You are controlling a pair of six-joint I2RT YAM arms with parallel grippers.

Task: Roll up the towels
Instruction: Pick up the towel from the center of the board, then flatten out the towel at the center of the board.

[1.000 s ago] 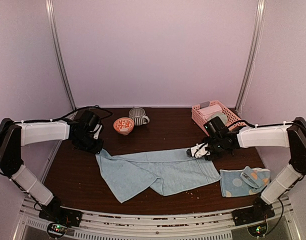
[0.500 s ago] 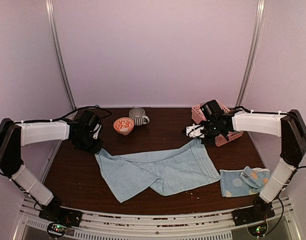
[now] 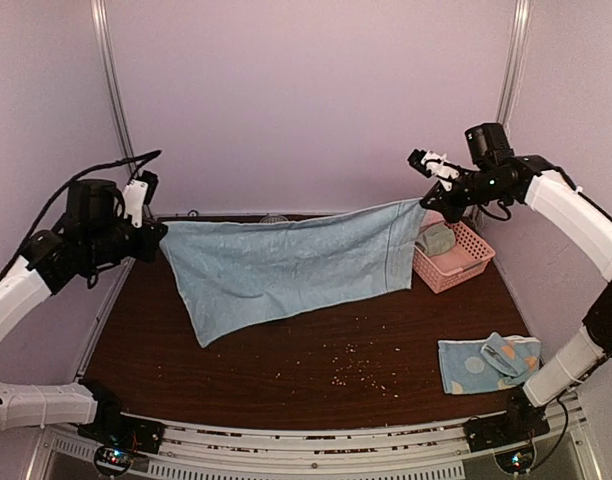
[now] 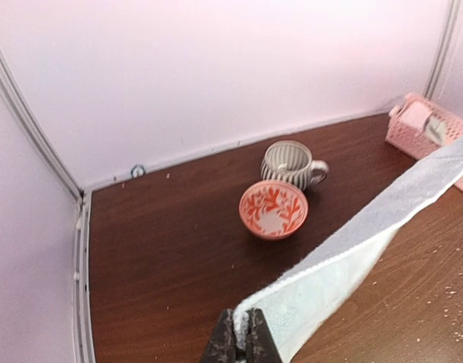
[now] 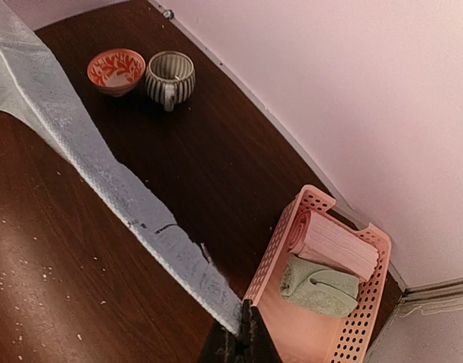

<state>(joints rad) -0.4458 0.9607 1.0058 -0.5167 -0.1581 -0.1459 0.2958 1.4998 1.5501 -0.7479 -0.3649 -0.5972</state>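
Towel (image 3: 286, 265), light blue, hangs stretched above table (image 3: 316, 350) between both arms: left gripper (image 3: 156, 228) pinches its left corner, right gripper (image 3: 426, 203) its right corner. Dotted towel (image 3: 486, 362) lies near right. Pink roll (image 5: 334, 242) and green roll (image 5: 321, 286) sit in basket (image 5: 273, 255), far right.

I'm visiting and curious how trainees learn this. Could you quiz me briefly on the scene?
1. True or false: the plain light blue terry towel lies flat on the table.
2. The pink plastic lattice basket holds: A) two rolled towels B) a spoon C) nothing.
3. Which two dishes stand side by side?
Key: 1 false, the left gripper and right gripper hold it stretched in the air; 2 A; 3 the orange-patterned bowl and the striped mug.
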